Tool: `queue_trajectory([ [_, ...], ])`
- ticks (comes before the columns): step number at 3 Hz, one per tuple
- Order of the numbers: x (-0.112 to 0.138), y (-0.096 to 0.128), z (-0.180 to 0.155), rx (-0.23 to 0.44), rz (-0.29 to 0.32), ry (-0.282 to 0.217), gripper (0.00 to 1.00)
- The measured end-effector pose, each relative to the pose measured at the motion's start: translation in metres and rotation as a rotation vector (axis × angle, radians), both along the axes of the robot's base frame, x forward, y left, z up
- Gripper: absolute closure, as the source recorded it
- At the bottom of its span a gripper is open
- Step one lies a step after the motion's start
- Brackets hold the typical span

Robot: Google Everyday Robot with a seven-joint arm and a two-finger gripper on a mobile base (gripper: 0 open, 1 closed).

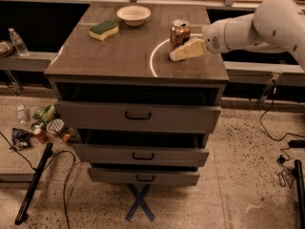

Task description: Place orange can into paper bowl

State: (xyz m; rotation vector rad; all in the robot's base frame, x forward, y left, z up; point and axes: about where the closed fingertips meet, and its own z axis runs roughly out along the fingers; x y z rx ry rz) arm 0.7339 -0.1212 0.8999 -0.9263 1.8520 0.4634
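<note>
The orange can [180,33] stands upright on the cabinet top [119,56], right of the middle. The paper bowl [133,15] sits empty near the back edge, to the left of and behind the can. My gripper [175,56] comes in from the right on a white arm [252,27]. Its cream-coloured fingers [188,50] lie low over the top, just in front of and to the right of the can, very close to it. The can is not held.
A yellow sponge with a green top [104,30] lies left of the bowl. The cabinet has three partly open drawers [138,116]. Litter, with a small red can [39,133], lies on the floor at left. Cables run along the floor at right.
</note>
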Motion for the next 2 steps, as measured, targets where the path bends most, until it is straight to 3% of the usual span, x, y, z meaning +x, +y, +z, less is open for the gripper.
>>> queue_trajectory([
  [1,0.03,-0.002,-0.009,0.023,-0.046,-0.021,0.0],
  [2,0.056,0.012,-0.015,0.023,-0.025,-0.027,0.26],
])
